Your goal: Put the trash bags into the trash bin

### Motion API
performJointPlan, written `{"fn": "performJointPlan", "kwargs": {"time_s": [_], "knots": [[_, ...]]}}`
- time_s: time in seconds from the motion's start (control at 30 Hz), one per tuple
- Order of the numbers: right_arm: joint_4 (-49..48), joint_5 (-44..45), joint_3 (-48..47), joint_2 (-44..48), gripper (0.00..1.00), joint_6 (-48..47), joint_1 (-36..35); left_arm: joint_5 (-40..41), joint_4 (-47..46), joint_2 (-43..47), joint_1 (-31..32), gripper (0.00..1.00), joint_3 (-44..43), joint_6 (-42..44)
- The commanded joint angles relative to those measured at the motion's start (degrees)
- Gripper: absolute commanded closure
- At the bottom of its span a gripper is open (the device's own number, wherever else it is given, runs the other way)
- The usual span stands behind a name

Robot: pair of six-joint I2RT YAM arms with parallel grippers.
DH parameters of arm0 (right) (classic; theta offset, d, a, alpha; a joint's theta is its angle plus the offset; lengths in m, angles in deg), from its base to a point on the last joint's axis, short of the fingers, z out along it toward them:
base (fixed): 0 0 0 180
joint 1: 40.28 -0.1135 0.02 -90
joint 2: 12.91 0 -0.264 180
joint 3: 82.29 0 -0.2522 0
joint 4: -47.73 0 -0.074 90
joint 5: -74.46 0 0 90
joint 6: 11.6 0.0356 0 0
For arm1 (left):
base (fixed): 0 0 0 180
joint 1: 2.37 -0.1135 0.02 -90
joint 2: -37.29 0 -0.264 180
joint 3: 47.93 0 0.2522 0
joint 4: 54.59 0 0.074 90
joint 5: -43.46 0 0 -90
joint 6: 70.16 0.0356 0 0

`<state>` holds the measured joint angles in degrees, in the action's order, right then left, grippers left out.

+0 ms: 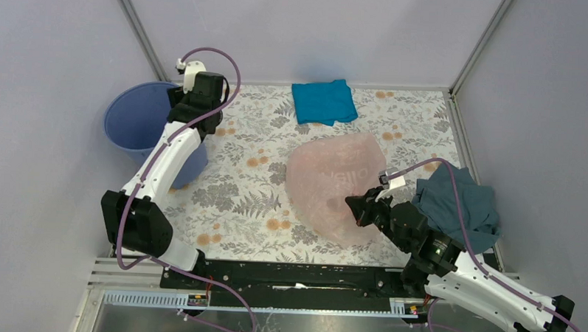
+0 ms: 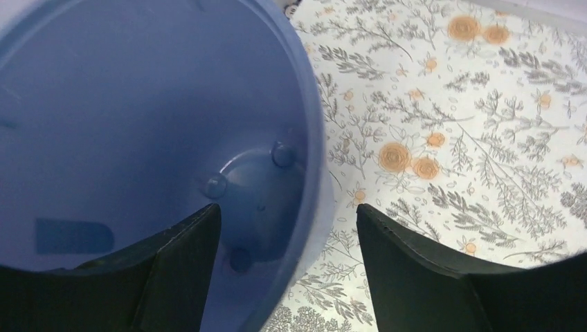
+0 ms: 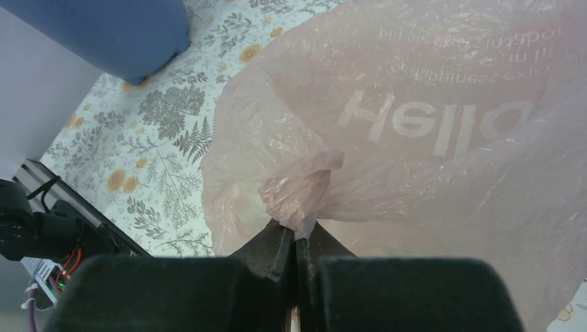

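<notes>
The thin, wrinkly pale-pink plastic bag (image 1: 333, 183) is held up over the flower-printed tablecloth (image 1: 238, 197), right of the middle and well apart from the round lavender-blue plastic bucket (image 1: 134, 117) at the far left. The right gripper (image 3: 296, 238) has its fingers pressed together on a bunched fold of the bag's near edge. The left gripper (image 2: 287, 207) hangs at the bucket's rim, fingers apart, holding nothing.

The left arm (image 1: 162, 154) reaches forward, left claw (image 2: 285, 214) spread wide; right arm (image 1: 479, 287) low, right claw (image 3: 296, 238) pinched onto trash bag (image 3: 429, 180)
</notes>
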<state>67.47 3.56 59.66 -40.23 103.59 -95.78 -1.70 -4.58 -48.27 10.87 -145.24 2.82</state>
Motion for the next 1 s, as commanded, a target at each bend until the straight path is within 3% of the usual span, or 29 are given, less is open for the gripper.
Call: {"fn": "performJointPlan", "kwargs": {"time_s": [0.0, 0.5, 0.7, 0.97], "knots": [[-0.58, 1.78, -3.98, -3.17, 0.97, -1.24, -0.39, -2.31, -7.93, 3.13, 0.47, 0.30, 4.53, 3.43], [-1.59, -0.22, -4.80, -6.56, 0.96, -0.23, -0.35, -6.74, -10.50, 8.29, 0.53, 0.89, 8.53, 4.67], [2.91, 1.79, -6.98, -3.59, 0.96, -0.57, -0.37, -11.37, -10.29, 10.00, 4.63, 0.94, 8.85, 4.77], [17.87, 11.14, -21.81, 0.70, 0.96, -5.61, -0.37, -12.16, -3.95, 10.11, 21.56, 1.00, 6.22, 6.03]]}}
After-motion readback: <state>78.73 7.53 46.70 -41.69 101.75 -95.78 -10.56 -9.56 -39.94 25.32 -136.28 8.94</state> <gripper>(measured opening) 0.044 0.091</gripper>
